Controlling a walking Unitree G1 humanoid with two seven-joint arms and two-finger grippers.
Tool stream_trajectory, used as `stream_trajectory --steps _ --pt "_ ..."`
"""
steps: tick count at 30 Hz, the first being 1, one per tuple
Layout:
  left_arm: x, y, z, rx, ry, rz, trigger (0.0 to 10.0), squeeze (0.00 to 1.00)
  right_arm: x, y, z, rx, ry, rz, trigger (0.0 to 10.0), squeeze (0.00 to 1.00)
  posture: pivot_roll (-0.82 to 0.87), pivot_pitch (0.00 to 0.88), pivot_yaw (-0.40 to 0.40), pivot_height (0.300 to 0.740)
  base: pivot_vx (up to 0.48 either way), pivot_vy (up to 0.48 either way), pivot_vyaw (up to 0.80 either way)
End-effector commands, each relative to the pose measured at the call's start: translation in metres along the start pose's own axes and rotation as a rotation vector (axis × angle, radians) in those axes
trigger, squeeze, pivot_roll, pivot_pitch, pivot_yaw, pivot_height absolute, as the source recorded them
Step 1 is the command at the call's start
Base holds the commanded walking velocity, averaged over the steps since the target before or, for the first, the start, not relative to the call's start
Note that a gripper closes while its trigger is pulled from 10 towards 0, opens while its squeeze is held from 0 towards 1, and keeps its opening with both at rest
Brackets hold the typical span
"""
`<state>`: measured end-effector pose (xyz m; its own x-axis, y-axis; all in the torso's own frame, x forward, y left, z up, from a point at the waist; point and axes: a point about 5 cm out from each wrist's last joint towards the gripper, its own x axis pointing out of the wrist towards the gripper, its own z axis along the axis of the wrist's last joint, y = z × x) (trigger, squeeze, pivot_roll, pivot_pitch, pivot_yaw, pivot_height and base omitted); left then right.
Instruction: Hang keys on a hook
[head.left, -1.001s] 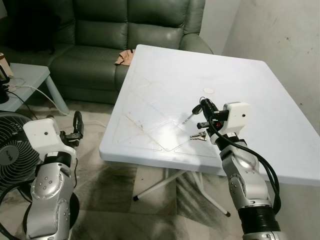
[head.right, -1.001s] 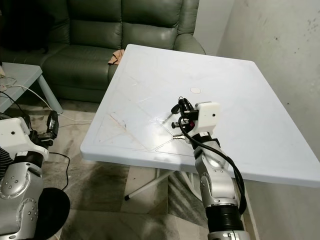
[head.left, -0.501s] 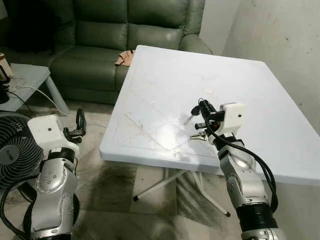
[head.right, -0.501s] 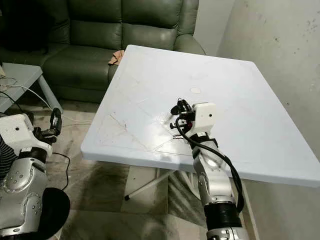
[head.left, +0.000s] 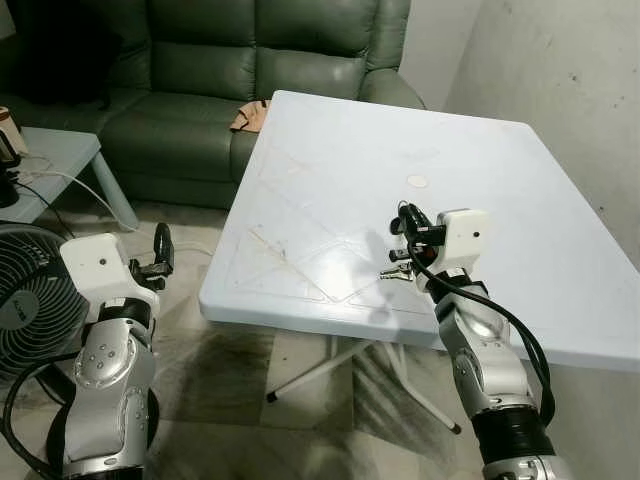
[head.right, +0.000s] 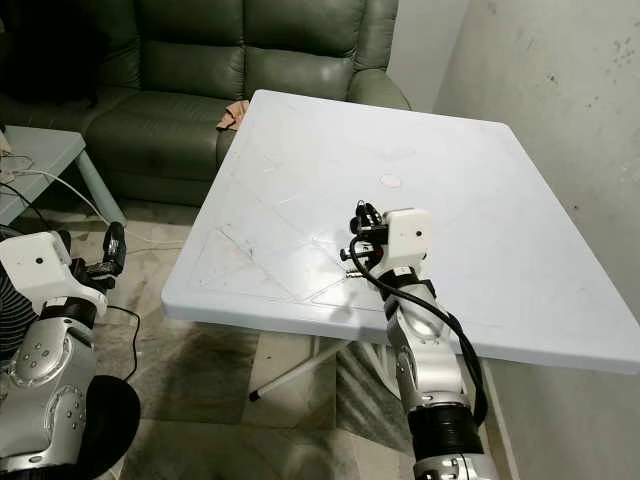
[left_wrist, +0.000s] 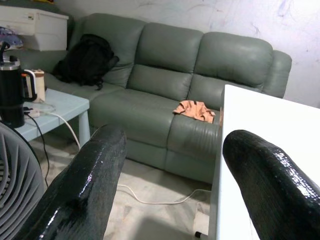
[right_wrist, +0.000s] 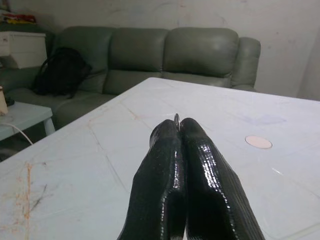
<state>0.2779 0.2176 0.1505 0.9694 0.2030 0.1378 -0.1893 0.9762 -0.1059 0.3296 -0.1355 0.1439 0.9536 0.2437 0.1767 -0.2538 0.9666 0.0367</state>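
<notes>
Currently the right gripper (head.left: 404, 222) hovers above the white table (head.left: 520, 180), at centre-right of the left eye view, with its fingers pressed together; in the right wrist view a thin metal sliver, possibly a key ring, protrudes at the fingertips (right_wrist: 175, 127), so the jaws appear clenched on part of the keys. The keys (head.left: 397, 272) hang or rest just below and slightly nearer the camera than the jaws, close to the table's front edge; whether they touch the surface cannot be determined. Their long axis runs roughly left to right across the frame, crosswise to the fingers. The left gripper (head.left: 160, 250) hangs at lower left beside a fan (head.left: 22, 300), jaws spread apart and holding nothing, well apart from the keys. The right arm is therefore the nearer one. No hook is identifiable; locating it is presumably the next requirement.
</notes>
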Motion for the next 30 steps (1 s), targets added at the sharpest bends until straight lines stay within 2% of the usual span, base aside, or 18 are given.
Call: stream_trajectory --steps 1,4,21,30 --pt "0.0028 0.0 0.0023 0.006 -0.013 -0.003 10.0 0.0 0.0037 -0.0019 0.011 0.003 -0.058 0.009 10.0 0.0 -0.04 0.0 -0.049 0.74 0.0 0.0 0.0" --pt "0.0027 0.0003 0.0025 0.006 -0.014 -0.003 10.0 0.0 0.0035 -0.001 0.0141 0.011 -0.081 0.021 10.0 0.0 -0.03 0.0 -0.05 0.74 0.0 0.0 0.0" --pt "0.0007 0.002 0.001 0.016 -0.011 -0.005 10.0 0.0 0.0031 -0.0059 0.0069 -0.025 -0.028 0.0 10.0 0.0 -0.03 0.0 -0.056 0.74 0.0 0.0 0.0" --pt "0.0001 0.0021 -0.0005 0.021 0.0 -0.003 10.0 0.0 0.0028 -0.007 0.0051 -0.027 -0.009 -0.006 10.0 0.0 -0.03 0.0 -0.057 0.74 0.0 0.0 -0.79"
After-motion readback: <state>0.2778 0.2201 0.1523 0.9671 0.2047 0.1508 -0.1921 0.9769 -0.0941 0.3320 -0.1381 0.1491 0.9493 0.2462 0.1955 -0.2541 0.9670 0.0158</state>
